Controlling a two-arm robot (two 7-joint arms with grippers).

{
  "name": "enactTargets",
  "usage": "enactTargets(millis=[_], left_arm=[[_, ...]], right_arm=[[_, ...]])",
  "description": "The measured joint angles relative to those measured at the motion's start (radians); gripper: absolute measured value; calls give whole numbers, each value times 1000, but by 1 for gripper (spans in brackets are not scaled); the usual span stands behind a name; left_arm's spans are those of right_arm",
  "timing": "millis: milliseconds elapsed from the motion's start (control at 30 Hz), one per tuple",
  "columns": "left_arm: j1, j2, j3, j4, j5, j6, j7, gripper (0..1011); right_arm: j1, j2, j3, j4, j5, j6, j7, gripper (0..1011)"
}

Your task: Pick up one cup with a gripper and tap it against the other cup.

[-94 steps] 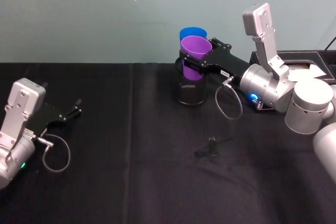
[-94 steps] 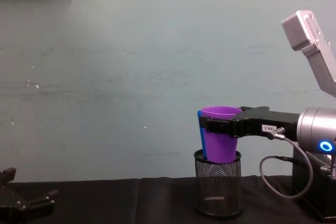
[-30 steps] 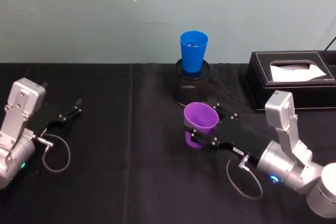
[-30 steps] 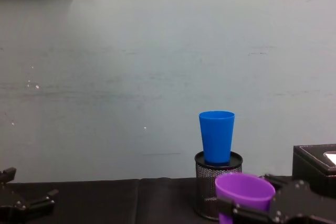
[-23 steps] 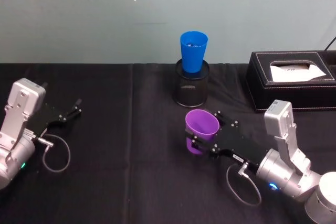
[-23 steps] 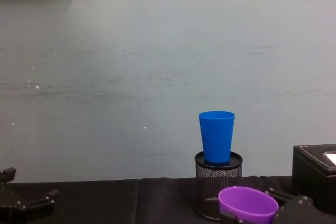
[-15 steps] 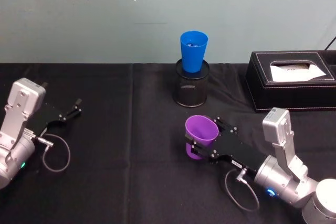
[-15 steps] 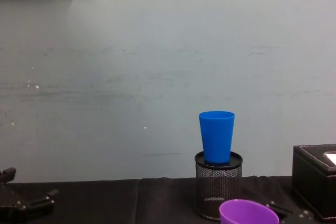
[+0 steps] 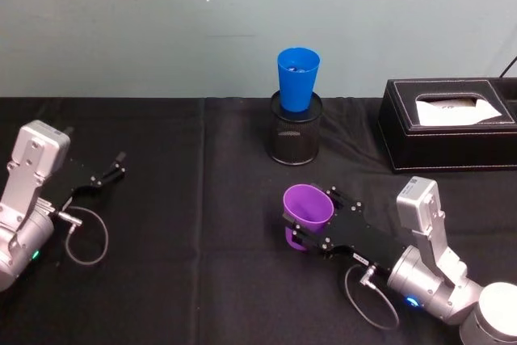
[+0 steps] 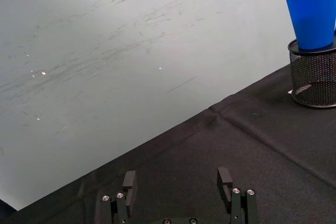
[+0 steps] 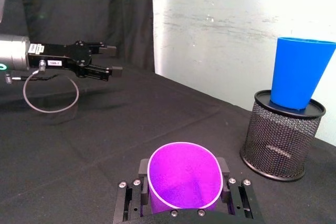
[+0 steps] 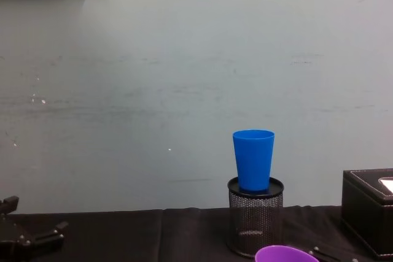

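Right gripper (image 9: 300, 224) clenched on purple tapered plastic cup (image 9: 308, 209), low over middle of worktop | blue tapered plastic cup (image 9: 297, 78) upright on upturned black wire-mesh pen holder (image 9: 293, 140) near back edge | purple cup probably light, smooth, slippery: grip mid-wall | left gripper (image 9: 103, 177) parked at left edge, jaws released

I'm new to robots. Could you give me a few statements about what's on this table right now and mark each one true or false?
1. The right gripper holds the purple cup. True.
2. The blue cup stands on the bare cloth. False: it sits on the top of the mesh holder.
3. The two cups are touching. False: the purple one is well apart, nearer the robot.
4. The left gripper is open and holds nothing. True.
5. A black tissue box sits to the right of the holder. True.
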Motion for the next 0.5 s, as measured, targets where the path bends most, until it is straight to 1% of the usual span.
enactTargets(millis=[267,400,433,500], left_arm=[[0,0,0,0,0,0,0,1000],[0,0,0,0,0,0,0,1000],[0,0,0,0,0,0,0,1000],[0,0,0,0,0,0,0,1000]], right_arm=[[0,1,0,-3,3,2,1,741],[0,2,0,-4,4,5,1,820],[-1,2,0,-4,4,5,1,820],[-1,2,0,-5,4,7,1,908]])
